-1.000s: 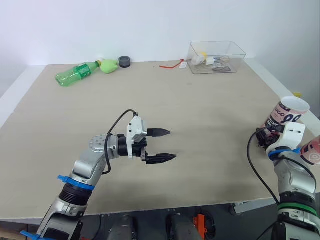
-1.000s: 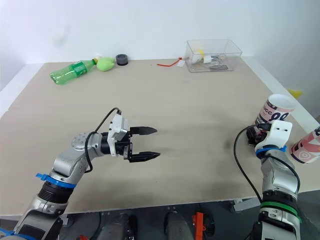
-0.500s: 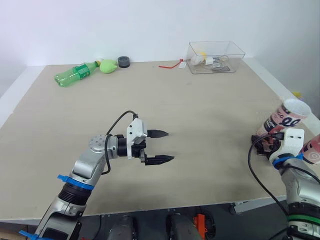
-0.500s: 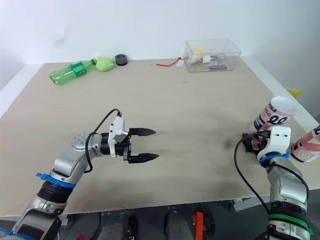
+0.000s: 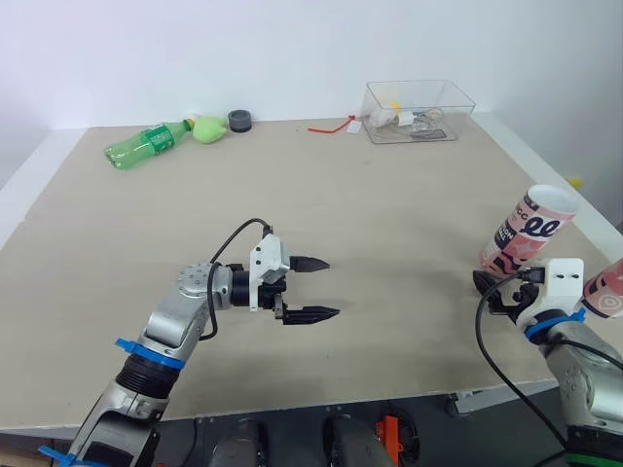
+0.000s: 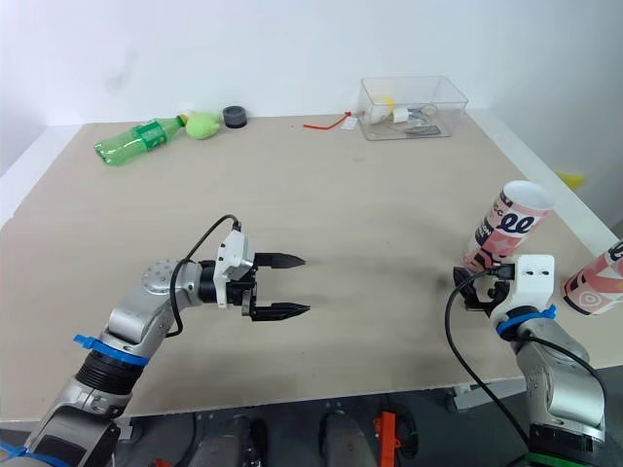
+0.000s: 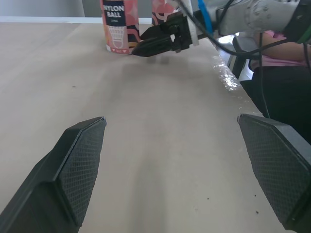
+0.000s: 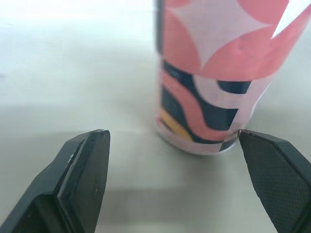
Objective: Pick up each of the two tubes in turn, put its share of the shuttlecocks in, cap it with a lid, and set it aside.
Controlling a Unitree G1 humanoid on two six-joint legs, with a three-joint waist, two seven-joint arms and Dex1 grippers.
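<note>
Your right gripper (image 6: 479, 292), jaws wide and empty, faces the pink shuttlecock tube (image 6: 506, 229) standing upright just beyond its tips near the tabletop (image 5: 389, 195) right edge; your left gripper (image 5: 329, 288), also open and empty, hangs well apart mid-tabletop.

The light wooden table (image 5: 389, 214) carries a few things along its far edge. A green plastic bottle (image 5: 146, 143) lies on its side near the far left corner. Just beside its neck sits a pale green lump (image 5: 208, 127), then a dark round cap (image 5: 239, 121). Further right lies a thin red strip (image 5: 331, 125), near a clear plastic box (image 5: 419, 98) holding small items.
</note>
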